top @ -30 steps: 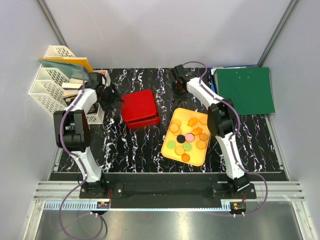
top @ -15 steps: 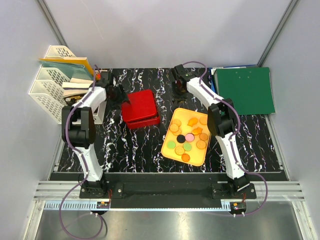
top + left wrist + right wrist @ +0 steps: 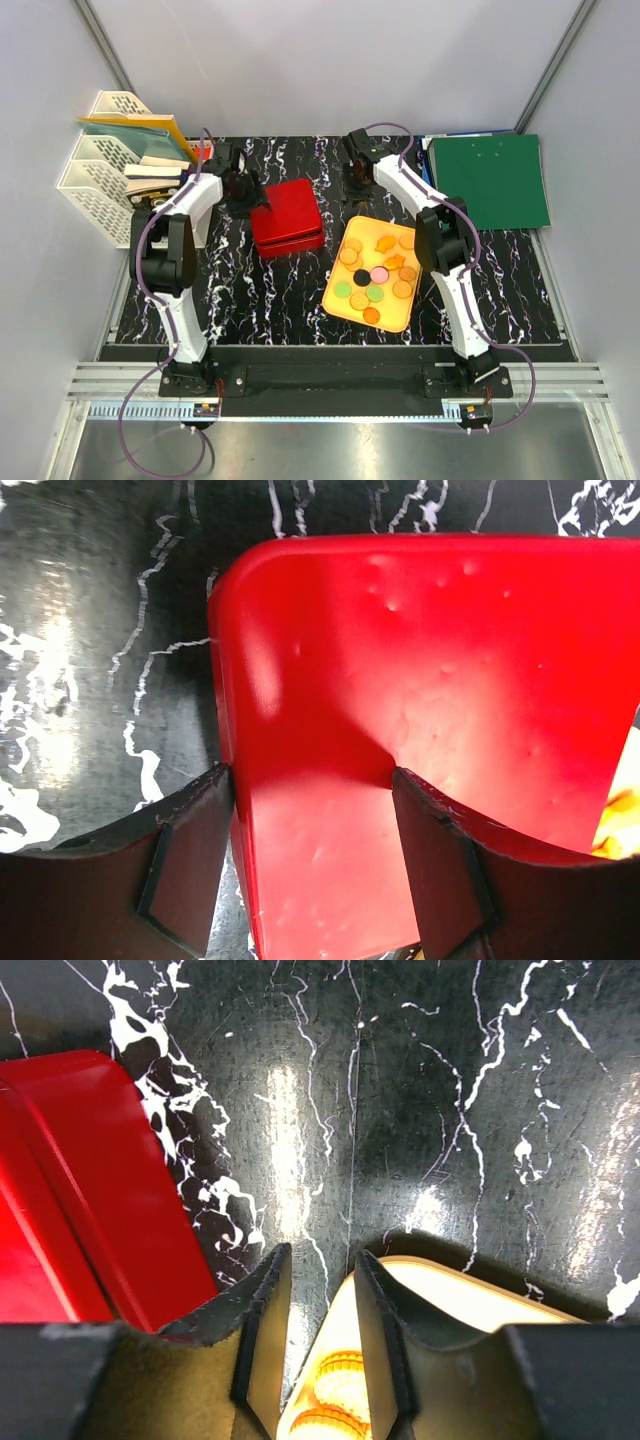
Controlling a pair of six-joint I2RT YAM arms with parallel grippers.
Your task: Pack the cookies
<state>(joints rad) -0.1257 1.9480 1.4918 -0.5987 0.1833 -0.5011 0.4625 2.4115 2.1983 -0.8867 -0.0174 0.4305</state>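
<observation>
Black tabletop [image 3: 230, 290] with white veins fills the scene. Nearest the arm bases sits the yellow tray [image 3: 335, 303], and all the cookies [image 3: 375, 270] are lying loose on it – mostly orange, with a few green, one pink and one black. None is packed yet. Just past the tray's far edge hangs the right gripper [image 3: 320, 1255]. It has not moved, and its fingers are close together with the tray's rim showing between them. I cannot tell if they pinch the rim or only stand around it. To the left of the tray is the red box [image 3: 290, 215], with its lid shut. The main change is here – a moment ago the left gripper [image 3: 310, 780] was already beside the box, and now it has moved a little further in over the box's far left corner. Its fingers are apart, one off the box's side and one over the lid. My guess is that it wants to open the box, so the cookies can go in.
</observation>
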